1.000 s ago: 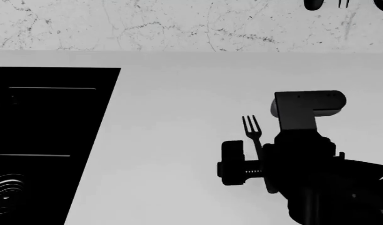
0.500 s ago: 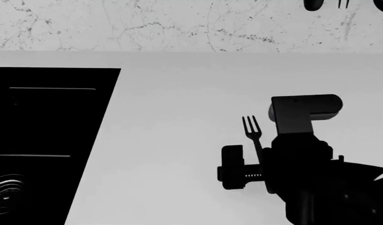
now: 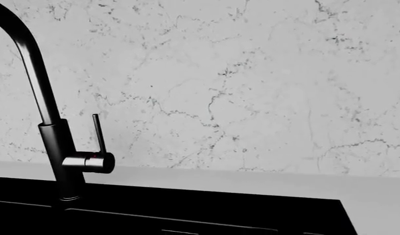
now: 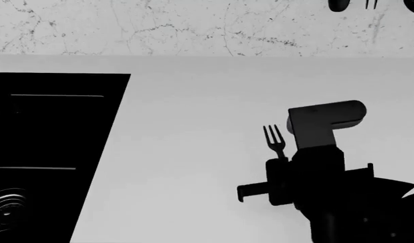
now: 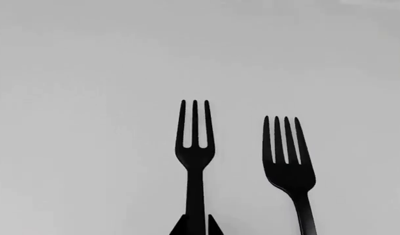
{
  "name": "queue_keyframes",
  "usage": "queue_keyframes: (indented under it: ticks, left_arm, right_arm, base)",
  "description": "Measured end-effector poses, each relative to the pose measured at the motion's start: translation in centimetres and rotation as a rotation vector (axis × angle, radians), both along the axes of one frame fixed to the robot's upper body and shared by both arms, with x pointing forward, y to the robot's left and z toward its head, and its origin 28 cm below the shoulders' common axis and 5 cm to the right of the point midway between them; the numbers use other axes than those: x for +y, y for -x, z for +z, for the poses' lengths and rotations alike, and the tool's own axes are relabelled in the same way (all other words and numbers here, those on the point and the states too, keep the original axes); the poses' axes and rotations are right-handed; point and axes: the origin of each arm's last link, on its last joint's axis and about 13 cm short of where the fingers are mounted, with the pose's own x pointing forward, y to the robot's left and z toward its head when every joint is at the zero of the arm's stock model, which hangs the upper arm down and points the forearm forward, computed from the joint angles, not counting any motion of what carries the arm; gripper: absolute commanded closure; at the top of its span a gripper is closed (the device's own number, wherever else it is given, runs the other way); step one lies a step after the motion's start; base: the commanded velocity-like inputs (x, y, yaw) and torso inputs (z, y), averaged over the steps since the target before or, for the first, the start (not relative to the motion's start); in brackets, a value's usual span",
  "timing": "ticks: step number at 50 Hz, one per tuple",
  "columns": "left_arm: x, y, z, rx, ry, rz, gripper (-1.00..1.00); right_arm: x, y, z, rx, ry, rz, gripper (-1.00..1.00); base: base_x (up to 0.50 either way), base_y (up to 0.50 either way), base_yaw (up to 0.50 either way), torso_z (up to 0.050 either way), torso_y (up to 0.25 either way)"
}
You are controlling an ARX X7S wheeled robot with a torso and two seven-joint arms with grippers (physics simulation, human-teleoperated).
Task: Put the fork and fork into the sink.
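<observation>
On the pale counter lie two slim black forks side by side, tines pointing away from me. The right gripper [image 5: 195, 223] is shut on the handle of the left fork [image 5: 194, 147], its two dark fingertips [image 5: 180, 227] pressed against either side. The other fork [image 5: 288, 161] lies free beside it. In the head view the right gripper [image 4: 285, 174] sits over the handle of the one fork that shows [image 4: 275, 137]; the arm hides the other. The black sink [image 4: 58, 126] lies far left, a ringed drain [image 4: 7, 208] in its near basin. No left gripper shows in any view.
The left wrist view looks over the sink's far rim [image 3: 186, 208] at the black faucet [image 3: 46, 112] and its lever [image 3: 98, 134], with the marble backsplash [image 3: 252, 88] behind. Dark utensils [image 4: 342, 4] hang on the wall at the head view's top right.
The right gripper's fingers, spread wide apart a second ago, have shut on the fork's handle. The wrist has shifted slightly. The fork has stayed on the counter.
</observation>
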Motion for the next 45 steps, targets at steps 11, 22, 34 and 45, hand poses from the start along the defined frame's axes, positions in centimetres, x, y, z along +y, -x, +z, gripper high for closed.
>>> queue_keyframes:
  ticks: [11, 22, 34, 45]
  left_arm:
    - [-0.1, -0.1, 0.2, -0.007, -0.009, -0.005, -1.00]
    - [-0.6, 0.2, 0.9, -0.027, -0.069, -0.059, -1.00]
    - [-2.0, 0.9, 2.5, -0.063, -0.310, -0.231, -1.00]
    - [-2.7, 1.2, 3.9, -0.185, -0.691, -0.368, -1.00]
  right_arm:
    - [1.1, 0.5, 2.0, -0.047, 0.027, 0.129, 1.00]
    - [2.1, 1.2, 5.9, -0.140, 0.077, 0.234, 1.00]
    - [2.7, 1.7, 9.4, -0.230, 0.124, 0.323, 1.00]
    - [3.0, 2.1, 12.0, -0.306, 0.140, 0.392, 1.00]
  base:
    - [0.00, 0.00, 0.00, 0.000, 0.000]
    - [0.00, 0.00, 0.00, 0.000, 0.000]
    - [0.00, 0.00, 0.00, 0.000, 0.000]
    - [0.00, 0.00, 0.00, 0.000, 0.000]
